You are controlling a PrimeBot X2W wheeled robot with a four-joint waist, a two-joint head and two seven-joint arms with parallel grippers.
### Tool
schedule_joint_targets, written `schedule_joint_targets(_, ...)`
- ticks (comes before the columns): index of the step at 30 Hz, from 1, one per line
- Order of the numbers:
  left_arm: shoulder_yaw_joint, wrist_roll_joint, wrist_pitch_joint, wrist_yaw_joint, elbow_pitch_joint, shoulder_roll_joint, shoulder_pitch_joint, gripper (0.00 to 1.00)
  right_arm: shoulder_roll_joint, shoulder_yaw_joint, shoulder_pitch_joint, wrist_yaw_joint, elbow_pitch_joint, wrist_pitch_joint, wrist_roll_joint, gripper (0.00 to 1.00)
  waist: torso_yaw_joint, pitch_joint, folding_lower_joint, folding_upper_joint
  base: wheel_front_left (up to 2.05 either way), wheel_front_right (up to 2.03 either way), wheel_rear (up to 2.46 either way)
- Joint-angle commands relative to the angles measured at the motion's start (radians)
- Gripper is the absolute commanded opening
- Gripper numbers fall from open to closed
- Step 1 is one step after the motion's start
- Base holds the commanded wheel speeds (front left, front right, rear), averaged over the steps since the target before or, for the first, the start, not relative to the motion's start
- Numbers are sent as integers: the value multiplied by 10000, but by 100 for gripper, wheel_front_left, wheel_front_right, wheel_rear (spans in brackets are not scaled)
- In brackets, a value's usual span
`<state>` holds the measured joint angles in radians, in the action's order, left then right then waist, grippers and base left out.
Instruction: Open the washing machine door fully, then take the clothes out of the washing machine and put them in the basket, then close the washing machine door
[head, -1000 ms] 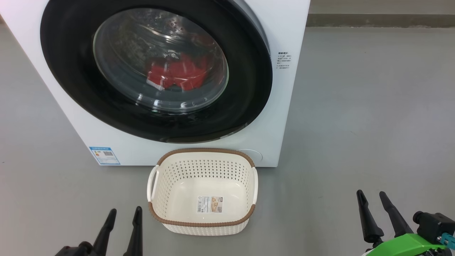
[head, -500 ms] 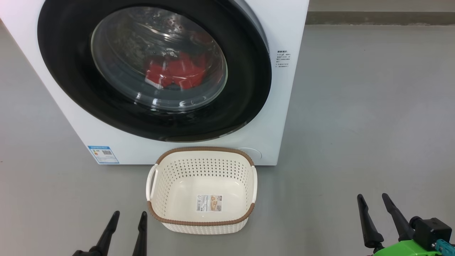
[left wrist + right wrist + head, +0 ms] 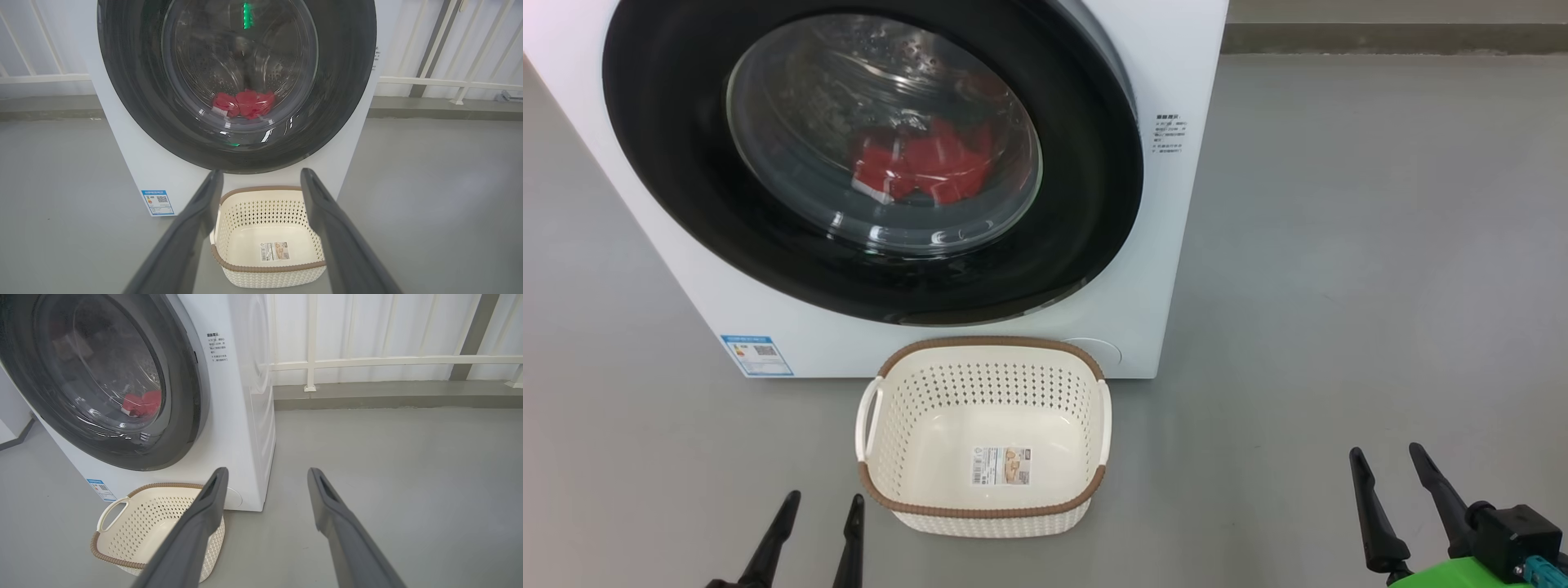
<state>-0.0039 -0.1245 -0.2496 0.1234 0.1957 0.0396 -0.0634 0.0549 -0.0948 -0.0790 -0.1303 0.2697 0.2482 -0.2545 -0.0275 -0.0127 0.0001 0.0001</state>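
Left hand (image 3: 824, 496) and right hand (image 3: 1384, 449), both released with fingers standing apart and grasping nothing, are hovering well above the smooth grey floor (image 3: 1339, 286). The basket (image 3: 980, 513) is sitting on that floor between them, nearer the left hand, just before the washer (image 3: 1168, 245). The door (image 3: 1086, 204) is lying shut against the washer's front. The red clothes (image 3: 923, 167) are resting in the drum (image 3: 882, 73), seen through the door. A white railing (image 3: 367, 361) is running along a raised grey kerb (image 3: 388, 396) behind the washer.

Washing machine (image 3: 1168, 269): white, front-loading. Door (image 3: 1078, 204) black-rimmed, closed. Red clothes (image 3: 923, 167) low in drum, seen through glass. Cream basket (image 3: 980, 513) empty, upright, on floor just before machine.
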Motion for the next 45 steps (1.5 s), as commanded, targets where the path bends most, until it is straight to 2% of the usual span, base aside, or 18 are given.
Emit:
schedule_joint_targets(1,319,-46,-122,25,-184,106,156,100,106,155,86,-4,-269,136,24,100,6,-6,-1,-1,0,0,0)
schedule_joint_targets(8,313,-120,-122,40,-95,106,228,100,69,87,108,-4,-301,136,3,100,23,-48,-1,-1,0,0,0)
schedule_joint_targets(11,276,-139,-122,44,-113,106,279,100,27,172,210,-4,-343,136,-467,100,5,-104,-1,-1,0,0,0)
schedule_joint_targets(12,259,-150,-122,46,-125,106,300,100,18,253,277,-4,-330,136,-627,7,-7,-129,-1,-1,0,0,0)
schedule_joint_targets(13,242,-163,-122,47,-133,106,324,100,12,334,381,-4,-338,136,-789,0,-20,-160,-1,-1,0,0,0)
schedule_joint_targets(26,-271,-495,-122,57,-341,106,991,100,-27,1134,3480,-4,-244,136,-2993,0,-646,-1156,-1,-1,0,0,0)
schedule_joint_targets(30,-371,-543,-122,58,-395,106,1205,100,137,1394,4364,-4,-122,136,-3526,0,-874,-1529,-1,-1,0,0,0)
schedule_joint_targets(36,-573,-700,-122,61,-418,106,1648,100,762,1935,6126,-4,161,136,-4432,0,-1288,-2349,-1,-1,0,0,0)
schedule_joint_targets(45,-1072,-1036,-122,67,-340,106,2559,100,2007,3368,8773,-4,884,-492,-7563,0,-1777,-3542,-1,-1,0,0,0)
